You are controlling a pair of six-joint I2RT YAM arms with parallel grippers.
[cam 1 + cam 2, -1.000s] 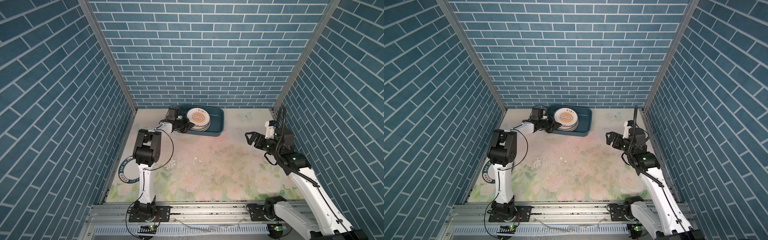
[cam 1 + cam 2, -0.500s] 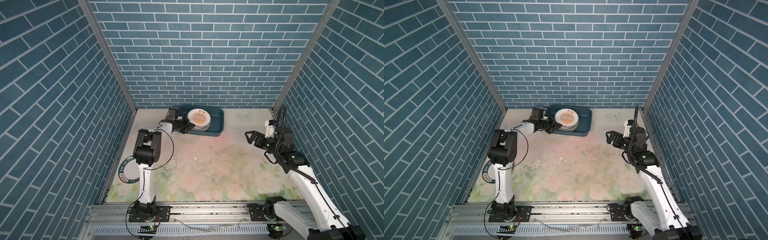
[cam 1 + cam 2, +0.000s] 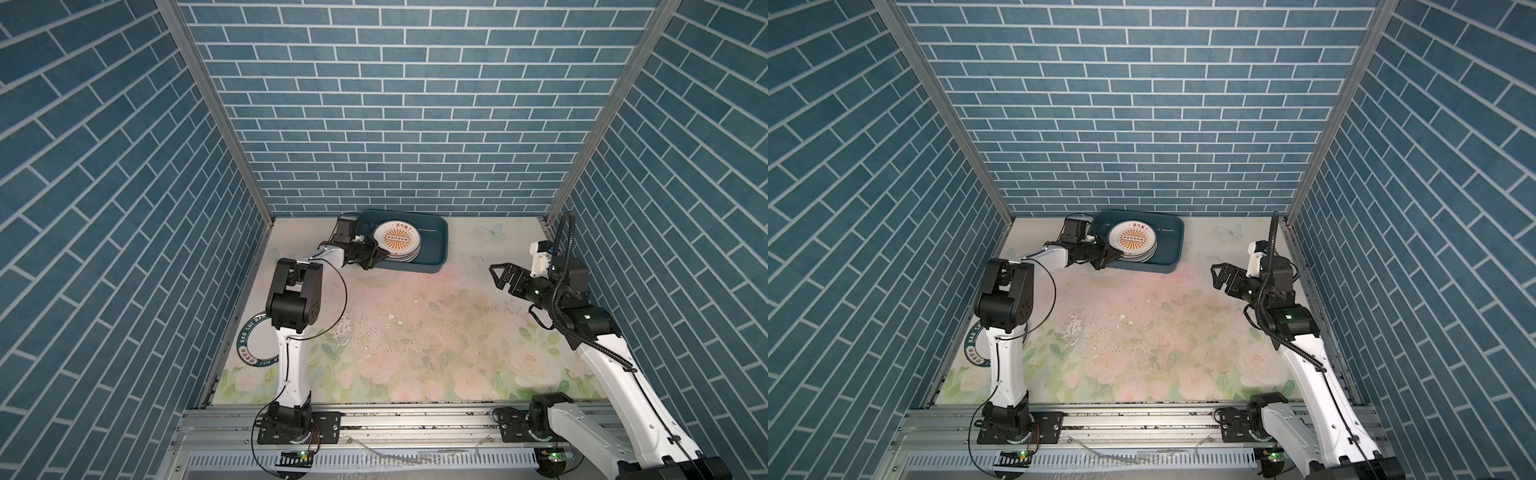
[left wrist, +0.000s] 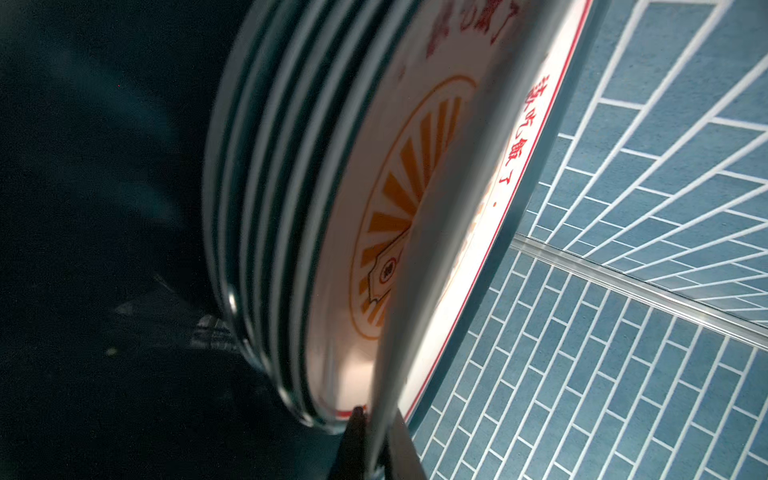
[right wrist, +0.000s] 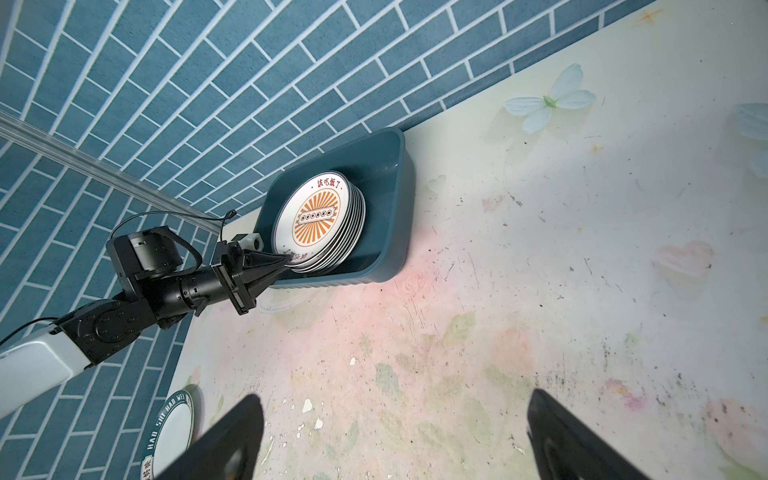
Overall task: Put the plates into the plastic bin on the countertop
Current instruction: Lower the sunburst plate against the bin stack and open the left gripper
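stack of plates (image 5: 355,226) sits in teal plastic bin (image 3: 434,266) at back of tabletop (image 3: 415,332). left gripper (image 3: 376,259) clamped on rim of top sunburst plate (image 3: 396,242), not yet released. one green-lettered plate (image 3: 246,332) waits by left arm base. right gripper (image 3: 505,277) spread apart, empty.

The plastic bin (image 3: 434,249) looks like smooth moulded plastic with a soft sheen along its rim. Inside it, the plates (image 5: 356,218) are smooth, glossy white ware; ceramic or melamine cannot be told. The top plate (image 3: 397,240) catches bright highlights. Under the bin, the countertop (image 3: 415,316) is a matt printed sheet, scuffed and flaked toward its middle. Behind the bin, the walls (image 3: 395,124) have a flat, grainy printed finish. Well in front of the bin, the rail (image 3: 415,422) is bare brushed metal, speckled with grit.
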